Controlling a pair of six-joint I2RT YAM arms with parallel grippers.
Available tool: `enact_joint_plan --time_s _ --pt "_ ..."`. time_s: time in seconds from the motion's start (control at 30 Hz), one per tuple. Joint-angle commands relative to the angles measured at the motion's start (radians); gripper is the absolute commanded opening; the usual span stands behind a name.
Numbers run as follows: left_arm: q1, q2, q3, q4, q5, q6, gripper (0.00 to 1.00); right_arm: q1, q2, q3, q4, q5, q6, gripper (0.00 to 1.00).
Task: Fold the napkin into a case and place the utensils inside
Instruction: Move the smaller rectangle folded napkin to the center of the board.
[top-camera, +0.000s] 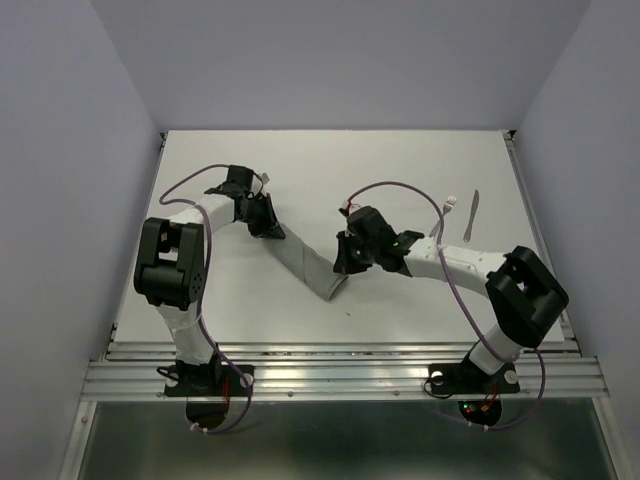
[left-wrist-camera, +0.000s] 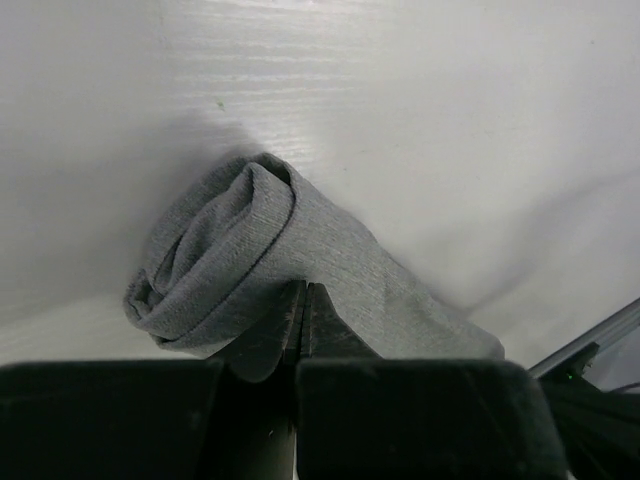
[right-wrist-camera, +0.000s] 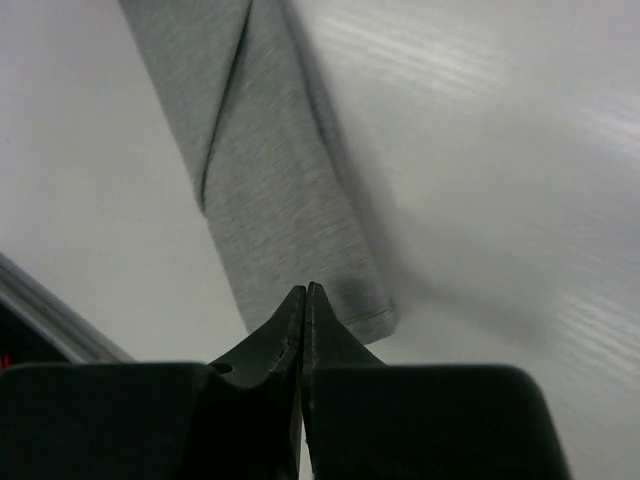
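across the middle of the white table (top-camera: 400, 160) a plain mid-grey cloth napkin (top-camera: 300, 262) lies folded into a narrow, layered strip, running diagonally from the far left toward the near centre. at its far end the left pincer (top-camera: 265, 228) is closed on the cloth: in the left wrist view its two black fingers meet with only a slit between them, and the strip's end bulges up just past them in a loose roll. at the strip's near end the right pincer (top-camera: 343, 262) is fully closed. in the right wrist view its fingertips (right-wrist-camera: 290, 320) press together right at the hemmed short edge of the strip, and i cannot tell whether any cloth is caught between them. a diagonal fold line crosses the strip further up that view. well apart, at the far right of the table, a small silver metal fork (top-camera: 449, 205) and a slim silver metal knife (top-camera: 471, 215) lie side by side.
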Motion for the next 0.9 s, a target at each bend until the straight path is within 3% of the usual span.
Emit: enact_joint_plan --time_s 0.0,0.2,0.47,0.87 --pt "0.005 0.044 0.065 -0.022 -0.075 0.041 0.00 0.068 0.005 0.051 -0.066 0.069 -0.012 0.01" --pt "0.005 0.061 0.075 -0.019 -0.098 0.039 0.00 0.080 0.113 0.042 -0.043 0.040 0.022 0.01" --pt "0.005 -0.005 0.102 -0.015 -0.105 0.025 0.00 0.080 0.182 0.028 -0.057 0.184 0.010 0.01" --pt "0.005 -0.134 0.187 -0.029 -0.128 0.002 0.00 -0.090 0.212 0.094 -0.026 0.345 -0.120 0.01"
